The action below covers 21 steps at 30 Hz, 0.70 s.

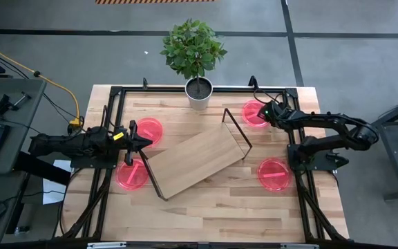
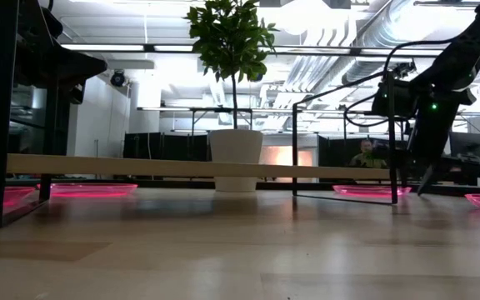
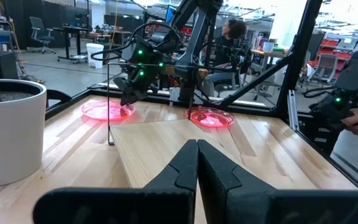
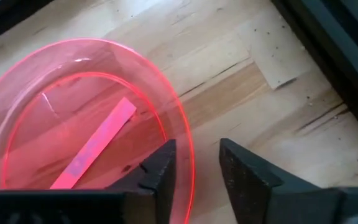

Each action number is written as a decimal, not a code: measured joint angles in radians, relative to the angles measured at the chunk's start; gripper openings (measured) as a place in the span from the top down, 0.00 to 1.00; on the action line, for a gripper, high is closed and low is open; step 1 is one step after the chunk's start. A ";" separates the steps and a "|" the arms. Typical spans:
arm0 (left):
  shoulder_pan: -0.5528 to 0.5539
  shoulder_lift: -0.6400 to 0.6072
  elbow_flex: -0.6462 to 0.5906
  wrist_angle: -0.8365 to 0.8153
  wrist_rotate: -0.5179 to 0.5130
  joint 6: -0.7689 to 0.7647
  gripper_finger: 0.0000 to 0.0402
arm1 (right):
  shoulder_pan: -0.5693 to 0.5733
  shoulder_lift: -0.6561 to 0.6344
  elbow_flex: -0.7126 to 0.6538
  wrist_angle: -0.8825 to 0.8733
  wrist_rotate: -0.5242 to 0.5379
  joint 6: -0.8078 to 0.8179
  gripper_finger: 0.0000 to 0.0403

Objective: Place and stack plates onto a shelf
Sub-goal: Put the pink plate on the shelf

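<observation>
Four pink-red plates lie flat on the table: two left of the shelf (image 1: pixel 149 130) (image 1: pixel 132 174) and two to its right, a far one (image 1: pixel 256 113) and a near one (image 1: pixel 273 173). The light-wood shelf (image 1: pixel 195 159) stands slantwise mid-table on black wire legs. My left gripper (image 1: pixel 142 143) (image 3: pixel 197 144) is shut and hovers between the two left plates, at the shelf's left end. My right gripper (image 1: pixel 263 115) (image 4: pixel 196 165) is open and reaches down onto the far right plate (image 4: pixel 73 118), its fingers astride that plate's rim. My right gripper comes at the far right plate from above, pointing down. One finger (image 4: pixel 161 168) stands inside the rim (image 4: pixel 185 146) and the other (image 4: pixel 244 174) outside it. I cannot tell whether either finger touches the plate. The plate lies flat on the table.
A potted plant in a white pot (image 1: pixel 199 92) stands at the far edge, between the two far plates. A black frame (image 1: pixel 116 90) rings the tabletop. Bare wood (image 1: pixel 220 207) lies near of the shelf. People sit in the room behind (image 3: pixel 232 37).
</observation>
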 joint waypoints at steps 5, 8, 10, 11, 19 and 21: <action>0.000 0.000 0.000 0.000 0.000 0.000 1.00 | -0.001 0.002 -0.002 0.016 0.020 0.000 0.87; 0.000 0.000 0.000 0.000 0.000 0.000 1.00 | -0.001 0.002 -0.002 0.038 0.034 -0.025 0.97; 0.000 0.000 0.000 0.000 0.000 0.000 1.00 | -0.001 0.002 -0.002 0.050 0.045 -0.038 0.98; 0.000 0.000 0.000 0.000 0.000 0.000 1.00 | -0.001 0.002 -0.002 0.051 0.045 -0.039 0.98; 0.000 0.000 0.000 0.000 0.000 0.000 1.00 | -0.001 -0.077 0.009 0.048 0.056 -0.098 1.00; 0.000 0.000 0.000 0.000 0.000 0.000 1.00 | -0.001 -0.117 0.015 0.045 0.059 -0.113 1.00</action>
